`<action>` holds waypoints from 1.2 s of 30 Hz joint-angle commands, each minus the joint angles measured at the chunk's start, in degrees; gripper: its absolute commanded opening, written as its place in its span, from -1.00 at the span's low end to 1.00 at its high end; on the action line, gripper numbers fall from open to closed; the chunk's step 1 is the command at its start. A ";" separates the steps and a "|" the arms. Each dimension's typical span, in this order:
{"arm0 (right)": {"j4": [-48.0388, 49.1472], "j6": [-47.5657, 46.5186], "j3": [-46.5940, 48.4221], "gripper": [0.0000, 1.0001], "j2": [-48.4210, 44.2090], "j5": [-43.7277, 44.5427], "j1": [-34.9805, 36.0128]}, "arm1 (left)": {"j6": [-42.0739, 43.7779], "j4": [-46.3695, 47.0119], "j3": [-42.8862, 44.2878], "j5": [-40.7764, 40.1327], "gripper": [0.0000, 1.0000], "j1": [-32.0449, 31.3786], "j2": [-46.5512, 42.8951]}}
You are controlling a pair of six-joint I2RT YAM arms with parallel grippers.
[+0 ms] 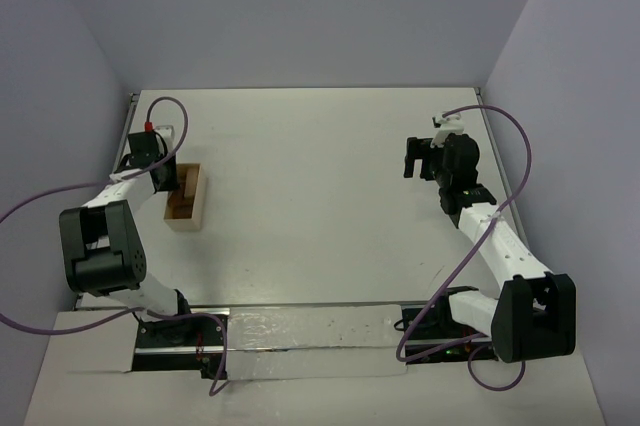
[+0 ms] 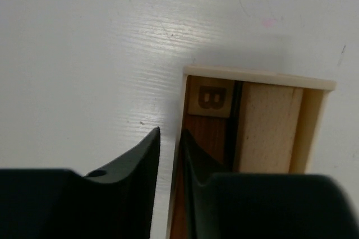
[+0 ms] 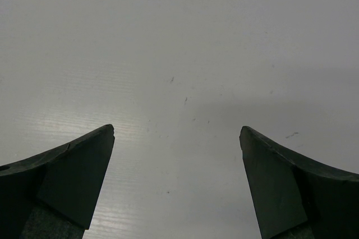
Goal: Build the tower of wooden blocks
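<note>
1. Cut off: the left wrist view shows only the far end of the wooden box (image 2: pixel 258 76). Its near part runs out of frame under my own black fingers (image 2: pixel 126 169).
2. Top view: the box's contents are too small to count, and the left arm's head overlaps its far-left corner.
3. There's a dark strip between the two long blocks. Shadow or a dark block, I can't tell.
4. The box sits on the table (image 1: pixel 320 176), far left, right beside the left arm.
5. All the blocks I can see are inside the box:
   - reddish-brown block (image 2: pixel 208 135) along the left wall
   - light tan block (image 2: pixel 269 127) along the right wall
   - B-stamped tan piece (image 2: pixel 210 97) at the far end, over the reddish one; can't tell if it rests on it
6. Left gripper (image 2: pixel 169 132): one finger is outside the box over the table and the other is inside, over the reddish-brown block. The jaws are nearly together, astride the box's left wall.
7. Right gripper (image 3: pixel 176 132): jaws wide apart with nothing between them, only bare table below. It's on the right side, well apart from the box.
</note>
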 commanded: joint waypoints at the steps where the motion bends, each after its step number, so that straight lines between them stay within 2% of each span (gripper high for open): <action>1: 2.04 -0.50 1.48 0.99 0.05 0.52 0.00 | -0.60 -0.86 3.48 1.64 -1.00 0.45 1.18; 6: 2.04 -0.50 1.39 0.99 -0.26 0.29 0.03 | -0.93 -1.26 4.26 1.04 -1.00 -0.27 -1.19; 9: 2.04 -0.43 1.39 0.99 -0.35 0.04 -0.05 | 1.12 -0.86 4.51 -10.20 -1.00 -4.31 -4.62; 13: 1.78 -0.24 1.65 0.99 -0.44 -0.32 0.03 | 4.99 -0.49 5.29 -27.16 -1.00 -16.57 -5.68; 14: 1.71 -0.24 1.72 0.99 -0.50 -0.46 0.03 | 5.77 -1.01 5.63 -31.28 -1.00 -17.92 -5.16; 21: 1.07 -0.32 1.67 0.99 -1.20 -0.35 -0.05 | 7.63 -4.26 7.32 -46.44 -1.00 -33.19 0.97; 22: 1.07 -0.32 1.65 0.99 -1.23 -0.32 -0.05 | 7.68 -3.89 7.10 -48.30 -1.00 -33.60 1.16; 25: 0.77 -0.50 1.74 0.99 -1.40 -0.32 -0.05 | 11.62 1.03 5.39 -56.92 -1.00 -40.17 3.56; 34: -0.79 -0.04 3.18 0.99 -0.43 0.82 -0.62 | 24.05 13.21 2.15 -68.37 -1.00 -52.03 10.12; 36: -1.03 0.35 3.72 0.99 -0.33 0.79 -1.28 | 27.28 19.24 0.94 -70.65 -1.00 -54.08 11.27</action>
